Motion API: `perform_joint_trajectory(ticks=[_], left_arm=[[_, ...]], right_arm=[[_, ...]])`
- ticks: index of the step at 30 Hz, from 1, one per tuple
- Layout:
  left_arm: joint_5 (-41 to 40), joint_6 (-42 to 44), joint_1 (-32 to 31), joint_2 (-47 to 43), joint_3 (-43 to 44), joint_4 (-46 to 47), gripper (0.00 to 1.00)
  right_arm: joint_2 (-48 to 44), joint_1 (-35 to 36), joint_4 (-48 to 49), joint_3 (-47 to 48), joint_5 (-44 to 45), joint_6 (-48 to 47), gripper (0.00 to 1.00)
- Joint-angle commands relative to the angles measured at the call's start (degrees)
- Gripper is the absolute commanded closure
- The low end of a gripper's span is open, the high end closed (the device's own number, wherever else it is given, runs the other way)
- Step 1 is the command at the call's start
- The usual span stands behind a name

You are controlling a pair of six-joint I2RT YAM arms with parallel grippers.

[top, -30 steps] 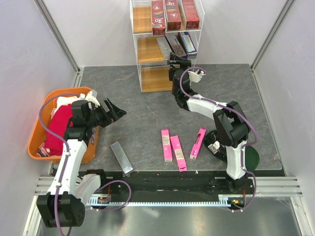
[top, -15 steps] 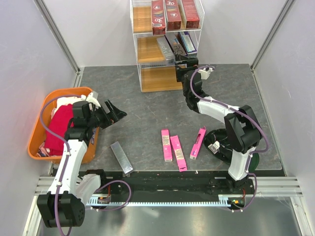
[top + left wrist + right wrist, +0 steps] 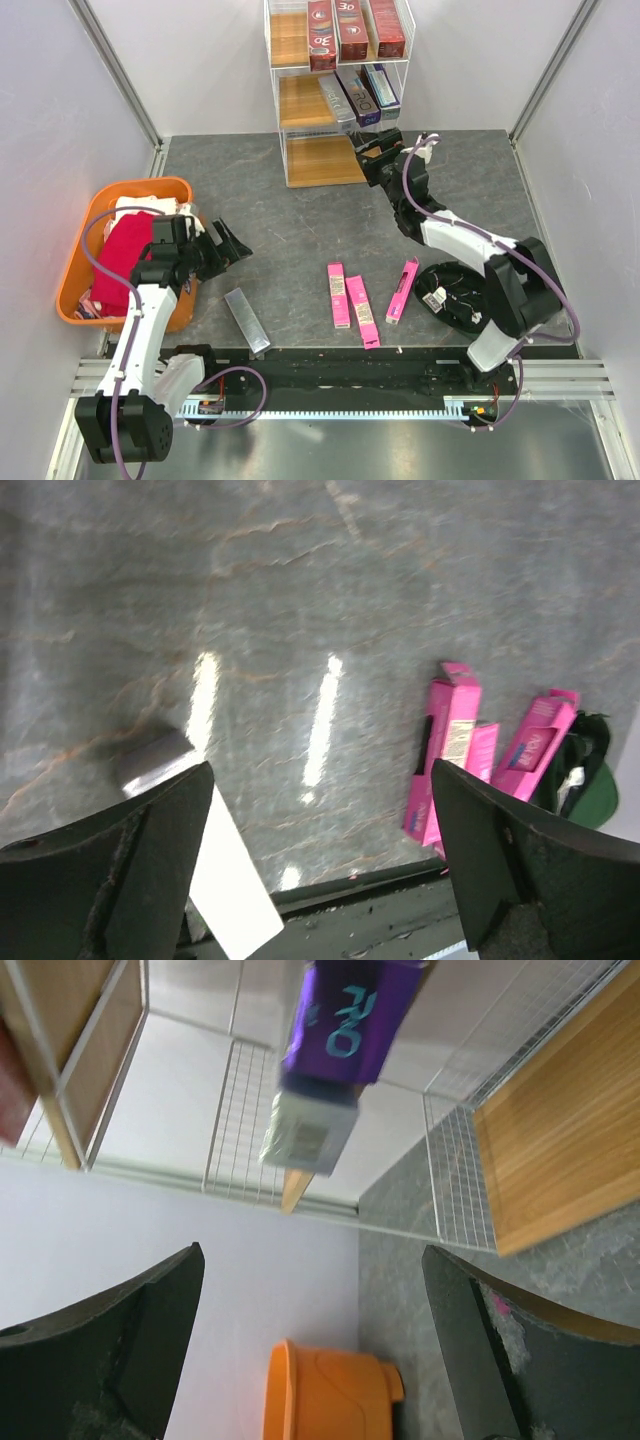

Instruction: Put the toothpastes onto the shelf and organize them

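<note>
well, both grippers gape wide, holding nothing: right gripper just near of the shelf, left gripper over the table. a purple toothpaste overhangs the middle tier; a careless swing could knock it off. pink toothpastes and a silver toothpaste lie near.

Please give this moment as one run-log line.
left gripper: open, empty | right gripper: open, empty, at shelf | table: three pink boxes, one silver box

I can read "PRO" on the purple toothpaste box that sticks out of the shelf. On the shelf's top tier, the red boxes show "3D".
</note>
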Motion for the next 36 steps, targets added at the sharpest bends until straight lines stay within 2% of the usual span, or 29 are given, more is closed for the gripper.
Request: perform_joint_trajectory(ticks=[1, 3, 5, 10, 18, 21, 26, 29, 33, 34, 36], left_arm=[[-4.16, 3.04, -0.61, 2.45, 2.26, -8.62, 0.0], [-6.18, 1.99, -4.28, 3.51, 2.26, -9.96, 0.0], [-12.24, -0.9, -9.89, 5.0, 2.17, -10.75, 0.0], [-19.54, -5.22, -16.6, 10.54, 2.79, -13.57, 0.0], [-26.3, -12.16, -18.37, 7.82, 2.26, -16.11, 0.0], [-27.46, -13.22, -18.98, 10.45, 2.44, -17.08, 0.0], [-27.11, -13.92, -19.95, 20.03, 2.44, -16.65, 0.0], [-25.28, -14.54, -20.48, 20.92, -0.1, -12.53, 0.01], [-24.47, -14.71, -20.48, 21.71, -3.01, -8.04, 0.08], [-24.3, -14.37, -20.48, 21.62, -3.45, -7.34, 0.14], [-23.95, -14.19, -20.48, 21.71, -4.42, -5.58, 0.2]], right_arm=[[-6.66, 0.38, -6.81, -0.88, -6.56, -9.54, 0.02], [-8.67, 0.38, -9.01, -2.37, -7.7, -11.05, 0.02], [-9.91, 0.47, -9.9, -3.78, -8.4, -12.28, 0.02], [-11.68, 0.38, -12.71, -6.16, -11.92, -14.3, 0.02], [-11.24, 0.38, -14.74, -8.7, -18.51, -15.8, 0.02], [-10.54, 0.29, -15.35, -9.32, -20.35, -15.89, 0.02], [-9.48, 0.12, -15.88, -9.59, -22.47, -16.24, 0.02], [-9.39, -0.15, -16.14, -9.41, -23.17, -16.41, 0.02], [-9.3, -0.15, -16.58, -9.06, -23.61, -16.76, 0.02], [-9.22, -0.24, -16.67, -8.97, -23.79, -16.77, 0.02], [-9.04, -0.24, -16.67, -8.97, -23.88, -16.85, 0.02]])
